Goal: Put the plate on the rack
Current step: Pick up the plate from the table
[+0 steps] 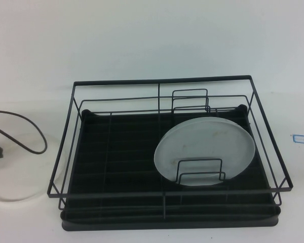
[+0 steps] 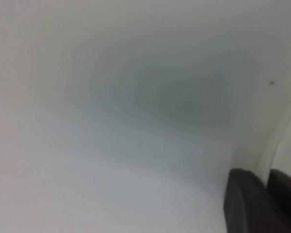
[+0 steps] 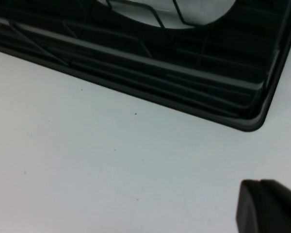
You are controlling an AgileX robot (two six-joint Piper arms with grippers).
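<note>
Plate (image 1: 5, 195): bright white, flat on surface (image 1: 152, 40) at far left, partly out of frame; rim arc visible; not yet on rack.
Rack (image 1: 164, 152): black wire, tray base; right half holds a duller grey-white plate (image 1: 205, 149) leaning on dividers.
Left end effector (image 2: 262, 204): low over plate face, near its rim; fingers close together, state cannot tell.
Right end effector (image 3: 269, 206): over surface beside rack corner; state cannot tell.
Handling: likely rigid, glossy, slippery, chippable; pinch at raised rim, lift edge first.

- The left gripper (image 2: 263, 201) sits low at one corner, dark fingers (image 2: 242, 204) close together.
- A blurred white table surface fills nearly everything, the plate's rim curving past the fingers.
</note>
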